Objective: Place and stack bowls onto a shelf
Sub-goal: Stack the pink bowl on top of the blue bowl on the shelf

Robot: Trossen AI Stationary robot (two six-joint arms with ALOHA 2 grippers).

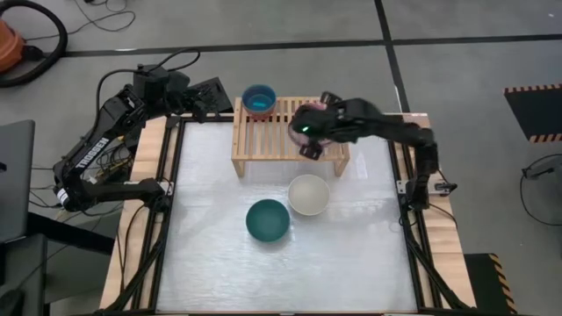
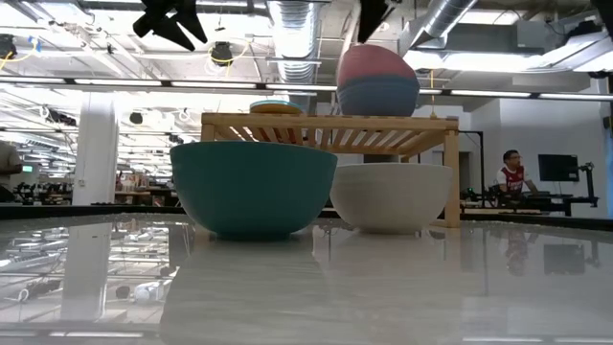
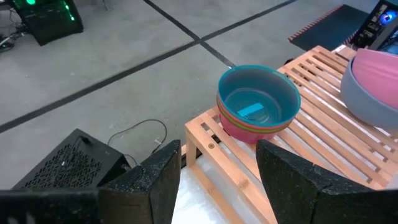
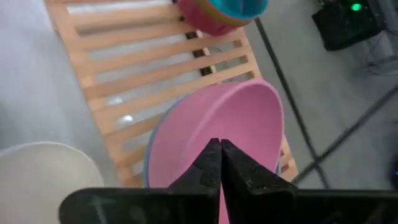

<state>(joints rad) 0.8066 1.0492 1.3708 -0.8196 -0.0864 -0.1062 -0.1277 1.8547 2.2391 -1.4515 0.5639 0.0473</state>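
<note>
Teal bowl (image 2: pixel 253 187) before shelf (image 2: pixel 326 125)

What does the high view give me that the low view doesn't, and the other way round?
Only the high view shows both arms: the left gripper beside the shelf's left end, open, and the right gripper shut over the pink bowl. It also shows the blue inside of the small stack.
Unlike the high view, the low view shows the pink bowl nested in the slate bowl, and a person in the room behind.
Both show the shelf, the teal bowl and the white bowl on the table in front.
</note>
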